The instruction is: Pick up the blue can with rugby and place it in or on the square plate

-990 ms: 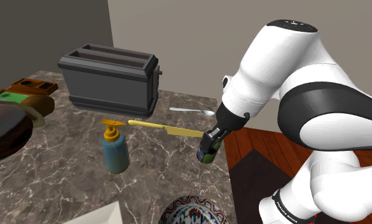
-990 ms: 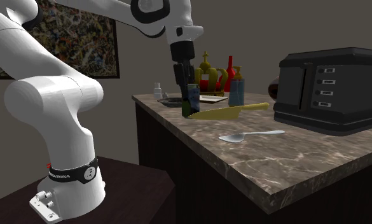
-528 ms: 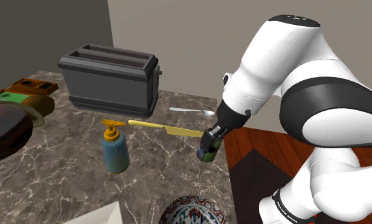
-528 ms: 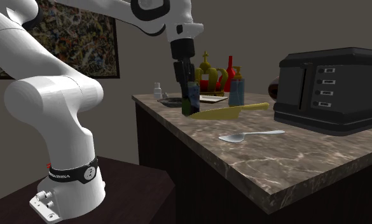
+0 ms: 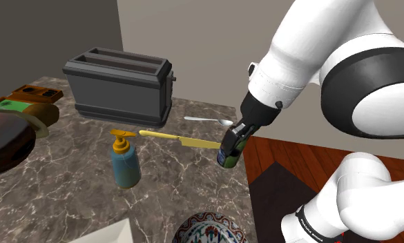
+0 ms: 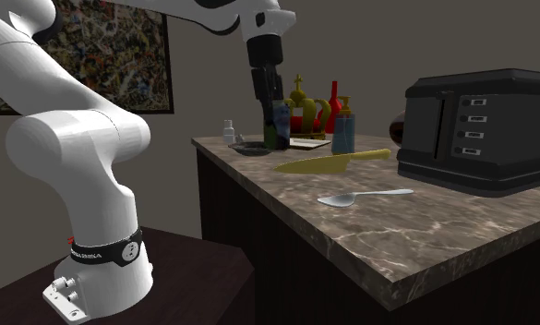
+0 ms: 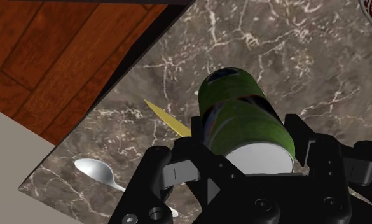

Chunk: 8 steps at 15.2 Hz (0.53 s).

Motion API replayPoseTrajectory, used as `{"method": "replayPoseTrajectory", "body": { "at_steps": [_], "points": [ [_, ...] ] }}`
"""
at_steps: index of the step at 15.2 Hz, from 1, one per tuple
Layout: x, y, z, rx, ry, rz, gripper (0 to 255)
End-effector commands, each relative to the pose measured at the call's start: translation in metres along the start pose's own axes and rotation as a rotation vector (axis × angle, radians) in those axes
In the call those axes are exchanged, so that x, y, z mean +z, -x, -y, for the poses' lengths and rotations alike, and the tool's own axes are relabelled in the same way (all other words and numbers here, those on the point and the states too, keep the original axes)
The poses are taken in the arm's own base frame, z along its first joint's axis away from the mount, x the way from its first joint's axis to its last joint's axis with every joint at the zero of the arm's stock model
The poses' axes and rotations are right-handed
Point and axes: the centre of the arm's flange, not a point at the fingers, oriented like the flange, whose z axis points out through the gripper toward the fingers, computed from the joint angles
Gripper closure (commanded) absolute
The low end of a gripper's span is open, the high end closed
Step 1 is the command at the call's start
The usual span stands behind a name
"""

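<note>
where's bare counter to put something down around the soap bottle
Bare counter lies between the soap bottle, the toaster and the dark bowl; another patch lies between the bottle, yellow knife and patterned plate. It is crowded near the counter edge, where the knife tip, spoon and the gripper holding the can sit close together.
</note>
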Motion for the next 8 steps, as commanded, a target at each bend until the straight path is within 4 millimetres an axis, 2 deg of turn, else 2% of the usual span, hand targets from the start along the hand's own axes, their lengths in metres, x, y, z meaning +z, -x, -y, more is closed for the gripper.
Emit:
{"method": "replayPoseTrajectory", "body": {
  "at_steps": [1, 8],
  "points": [
    [-0.011, -0.002, 0.0, 0.0, 0.0, 0.0, 255],
    [-0.043, -0.006, 0.0, 0.0, 0.0, 0.0, 255]
  ]
}}
